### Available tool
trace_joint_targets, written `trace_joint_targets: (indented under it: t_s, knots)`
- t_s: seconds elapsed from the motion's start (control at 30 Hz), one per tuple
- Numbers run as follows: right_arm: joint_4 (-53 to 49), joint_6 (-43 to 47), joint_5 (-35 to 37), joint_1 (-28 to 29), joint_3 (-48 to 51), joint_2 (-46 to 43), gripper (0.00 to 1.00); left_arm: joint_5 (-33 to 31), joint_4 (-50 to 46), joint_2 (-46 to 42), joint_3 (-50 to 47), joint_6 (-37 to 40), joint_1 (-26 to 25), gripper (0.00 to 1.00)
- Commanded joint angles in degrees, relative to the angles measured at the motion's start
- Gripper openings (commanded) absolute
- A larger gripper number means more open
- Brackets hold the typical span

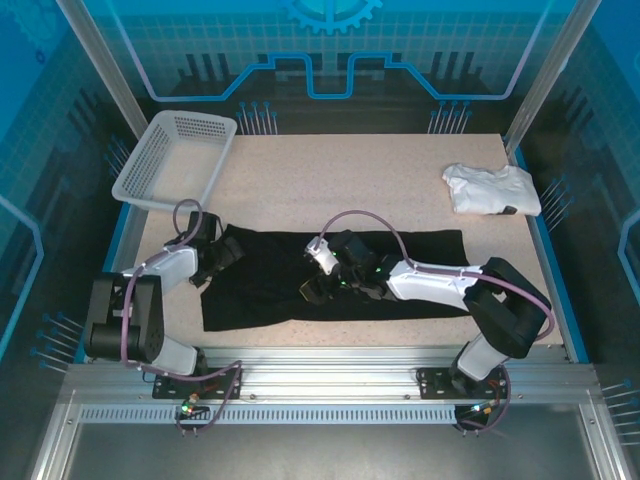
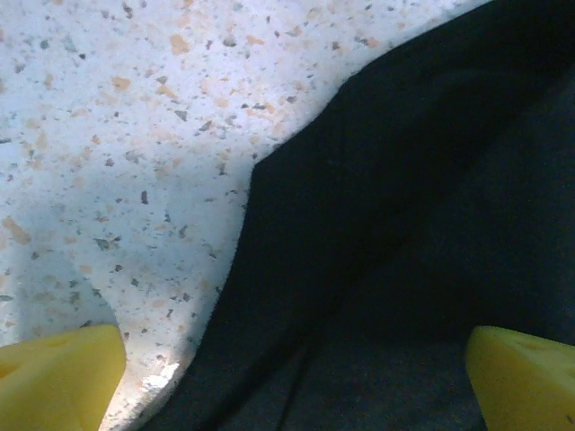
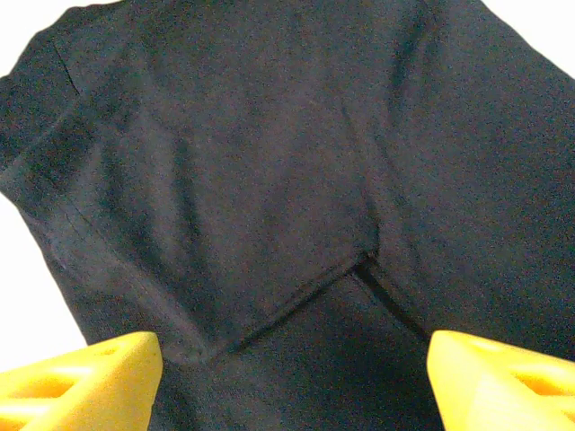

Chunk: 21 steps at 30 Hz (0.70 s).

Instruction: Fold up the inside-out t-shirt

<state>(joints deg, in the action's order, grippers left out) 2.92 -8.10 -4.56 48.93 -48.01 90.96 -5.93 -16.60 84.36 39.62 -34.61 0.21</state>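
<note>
The inside-out t-shirt (image 1: 270, 285) is black cloth lying flat as a long band across the table's middle. At its left end my left gripper (image 1: 222, 256) hovers open; the left wrist view has its yellow fingertips (image 2: 58, 377) wide apart over the shirt's edge (image 2: 395, 224), where cloth meets speckled tabletop. My right gripper (image 1: 335, 283) is over the middle of the shirt, also open. The right wrist view shows a folded flap with a seam (image 3: 287, 305) lying between the spread yellow fingers (image 3: 81, 386). Nothing is held in either gripper.
A white mesh basket (image 1: 140, 180) stands at the back left. A small white folded garment (image 1: 490, 188) lies at the back right. Blue rails border the table on both sides, with bare tabletop (image 1: 340, 180) behind the shirt.
</note>
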Motion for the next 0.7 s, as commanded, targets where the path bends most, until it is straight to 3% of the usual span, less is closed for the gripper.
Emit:
trace_joint_targets:
  t_s: [0.0,0.2,0.37,0.57,0.67]
  knots:
    - [1.48,-1.39,-0.69,-1.38,1.42,-2.48,0.79,8.17,-0.83,0.2,-1.31,1.52,-1.87,0.99]
    - [1.81,-2.0,-0.23,-2.53,1.87,-2.55,0.79,8.81,-3.79,-3.85,-2.75,4.31,-2.84,0.99]
    - [1.43,-2.68,-0.54,-2.56,1.28,-1.91,0.79,13.06,-5.72,-1.2,-0.91,5.23,-2.93,0.94]
    - [1.67,-3.37,-0.02,-2.61,1.99,-2.3,0.79,13.78,-5.55,0.0,-0.84,4.95,-2.93,0.91]
    - [1.59,-3.72,-0.18,-2.6,1.97,-1.84,0.79,18.52,-3.89,-0.6,-1.09,4.85,-3.08,0.88]
